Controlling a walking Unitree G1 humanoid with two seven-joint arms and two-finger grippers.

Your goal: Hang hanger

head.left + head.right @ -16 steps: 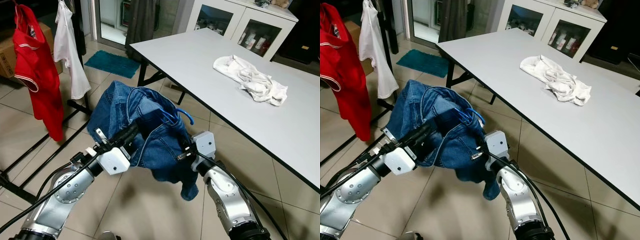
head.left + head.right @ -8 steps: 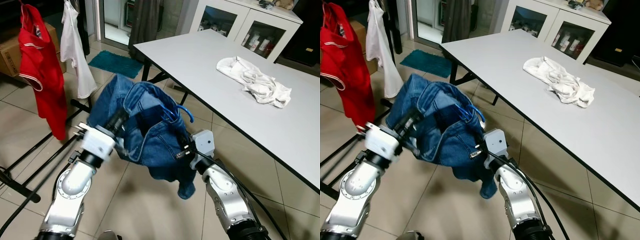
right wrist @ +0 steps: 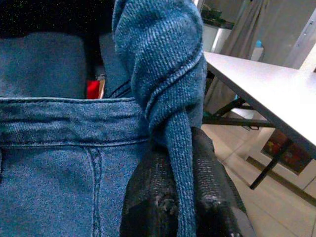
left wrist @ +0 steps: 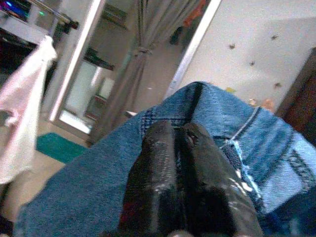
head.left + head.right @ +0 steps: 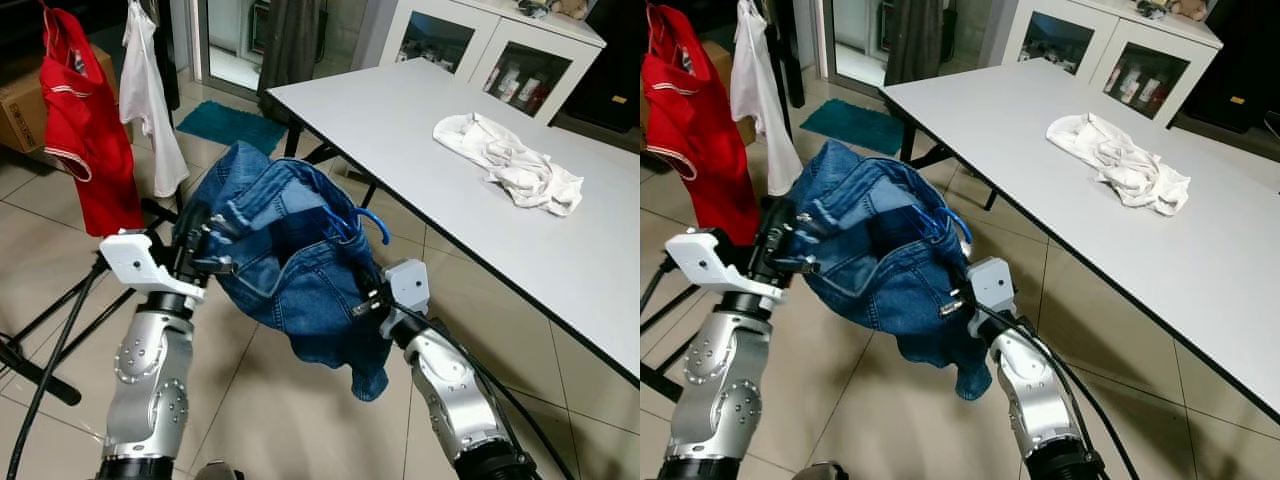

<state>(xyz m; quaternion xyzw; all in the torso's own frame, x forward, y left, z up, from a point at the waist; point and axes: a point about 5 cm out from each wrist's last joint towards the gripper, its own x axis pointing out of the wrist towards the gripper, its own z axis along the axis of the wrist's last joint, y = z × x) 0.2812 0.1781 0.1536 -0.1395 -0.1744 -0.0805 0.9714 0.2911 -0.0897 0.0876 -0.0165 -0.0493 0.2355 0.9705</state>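
Since a second ago our left arm has swung to the left and turned its gripper, at its side of the denim garment (image 5: 290, 270). The blue hanger (image 5: 362, 222) sits inside the garment, hook poking out the top, between our two grippers. Left gripper (image 5: 200, 245) is pinched on the denim's left edge, fingers (image 4: 182, 173) together with cloth under them. Right gripper (image 5: 368, 300) is clamped on a twisted fold (image 3: 173, 98) at the right. The long axis runs gripper to gripper, at a slant to the table (image 5: 560, 250) edge. The drying rack with the red shirt (image 5: 85, 140) and white shirt (image 5: 150, 100) stands left of the denim, well away from the table; our left arm is nearer it. Open floor lies between. White cloth (image 5: 510, 165) lies on the table.
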